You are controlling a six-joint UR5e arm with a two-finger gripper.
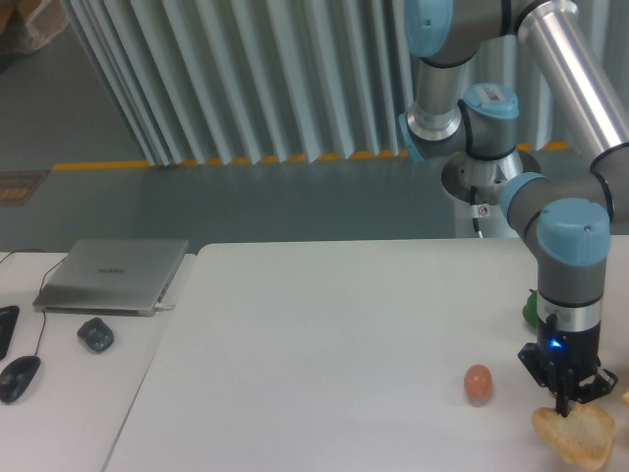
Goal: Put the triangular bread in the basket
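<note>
The triangular bread [582, 440] is a golden-tan wedge held up above the white table [324, 344] at the front right corner. My gripper [567, 405] points straight down over the bread's far edge. Its fingers converge to a point and pinch that edge. The bread is lifted clear of the table. The basket is not clearly in view; only a small tan sliver [625, 397] shows at the right frame edge.
A small brown egg [478, 383] lies on the table left of the gripper. A green bell pepper [530, 307] sits partly hidden behind the arm. A laptop [113, 274] and two mice [95, 334] lie on the neighbouring desk at left.
</note>
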